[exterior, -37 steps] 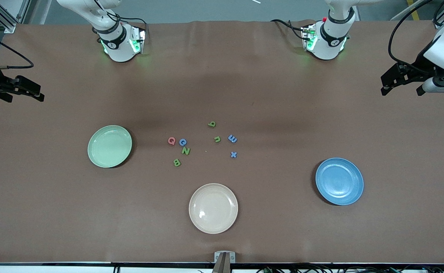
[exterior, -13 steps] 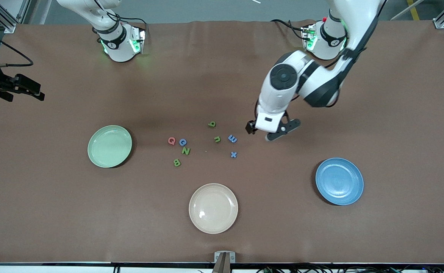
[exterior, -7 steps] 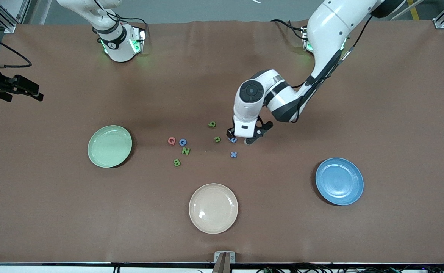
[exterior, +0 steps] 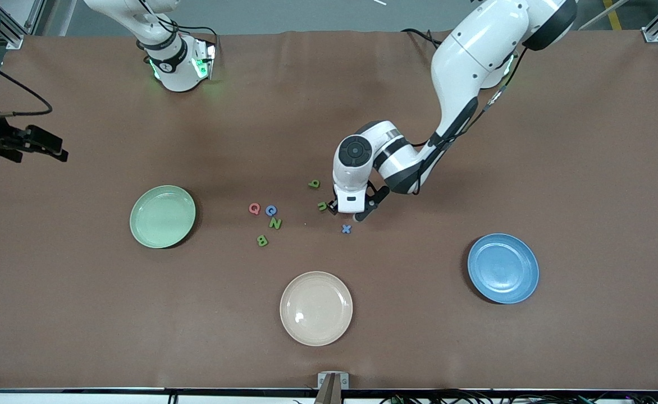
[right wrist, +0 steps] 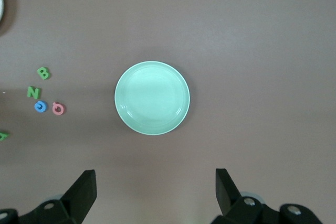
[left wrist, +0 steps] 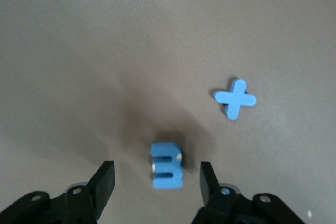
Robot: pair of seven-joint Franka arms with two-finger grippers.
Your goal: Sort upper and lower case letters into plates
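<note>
- Left gripper (left wrist: 157,182) is down at the table over the blue m (left wrist: 167,165), fingers (left wrist: 105,179) parted either side of it, not touching.
- The m lies flat among the small letters, between the green n (exterior: 321,206) and the blue x (left wrist: 234,98).
- It looks chunky, stiff and very light; likely easy to nudge or flip, so squeeze its two flat outer sides, centred.
- Capitals sit together nearer the green plate (exterior: 162,216): pink Q (exterior: 254,209), blue Q (exterior: 271,210), green N (exterior: 275,223), green B (exterior: 261,240).
- Green q (exterior: 314,183) lies farther from the camera; blue plate (exterior: 503,268) toward the left arm's end.
- Right gripper (right wrist: 155,192) moves high above the green plate, fingers wide apart, holding nothing.
</note>
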